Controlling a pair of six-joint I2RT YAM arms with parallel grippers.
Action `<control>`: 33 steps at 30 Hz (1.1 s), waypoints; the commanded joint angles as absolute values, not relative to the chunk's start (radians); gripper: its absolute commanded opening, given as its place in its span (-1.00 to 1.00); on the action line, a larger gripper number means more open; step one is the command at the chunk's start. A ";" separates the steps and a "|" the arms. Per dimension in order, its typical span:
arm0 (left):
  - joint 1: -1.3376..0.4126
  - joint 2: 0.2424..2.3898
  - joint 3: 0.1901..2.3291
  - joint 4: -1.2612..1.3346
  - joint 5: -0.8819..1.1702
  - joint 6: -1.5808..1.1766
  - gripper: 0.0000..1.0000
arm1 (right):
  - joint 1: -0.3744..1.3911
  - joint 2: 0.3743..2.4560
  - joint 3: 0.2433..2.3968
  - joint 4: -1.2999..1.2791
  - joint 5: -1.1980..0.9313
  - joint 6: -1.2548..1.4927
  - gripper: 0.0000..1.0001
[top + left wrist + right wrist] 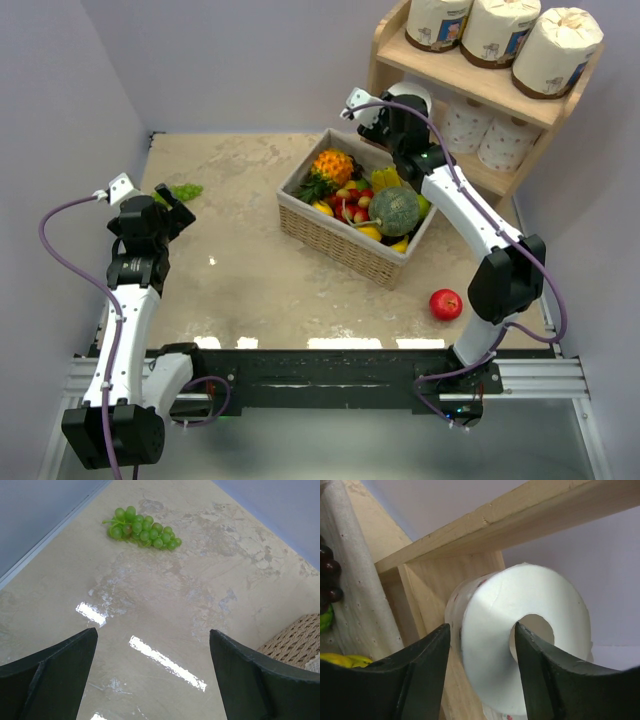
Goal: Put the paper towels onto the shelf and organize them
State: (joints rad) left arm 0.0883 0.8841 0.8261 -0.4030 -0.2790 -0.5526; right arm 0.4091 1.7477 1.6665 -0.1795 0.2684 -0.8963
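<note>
The wooden shelf (384,48) stands at the back right. Three cream-wrapped paper towel rolls (498,30) stand on its top tier. Two bare white rolls (488,132) sit on the lower tier. My right gripper (398,112) is at the lower tier's left end, opening on a third white roll (490,625). One finger (427,665) is outside the roll and the other is in its core hole. The shelf board (520,515) runs above the roll. My left gripper (152,635) is open and empty above the table at the left (170,208).
A wicker basket (340,245) full of fruit stands just left of the shelf, below my right arm; its corner shows in the left wrist view (295,642). Green grapes (142,529) lie ahead of my left gripper. A red apple (446,304) lies near the right arm's base.
</note>
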 commanded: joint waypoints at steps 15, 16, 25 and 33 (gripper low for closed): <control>0.083 0.874 0.815 -0.313 -0.192 -0.502 0.98 | 0.403 1.703 1.744 -0.120 0.316 -0.904 0.47; 0.083 0.871 0.812 -0.310 -0.169 -0.491 0.98 | 0.405 1.700 1.750 -0.136 0.313 -0.896 0.49; 0.055 0.876 0.779 -0.192 0.128 -0.402 1.00 | 0.521 1.589 1.710 -0.219 0.287 -0.749 0.65; -0.116 0.792 0.736 -0.046 0.330 -0.325 1.00 | 0.761 1.442 1.597 -0.294 0.429 -0.290 0.98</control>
State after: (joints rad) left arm -0.0368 0.8463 0.7483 -0.1719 0.1925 -0.3996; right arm 0.6769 1.5108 1.6283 -0.2314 0.3588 -0.6128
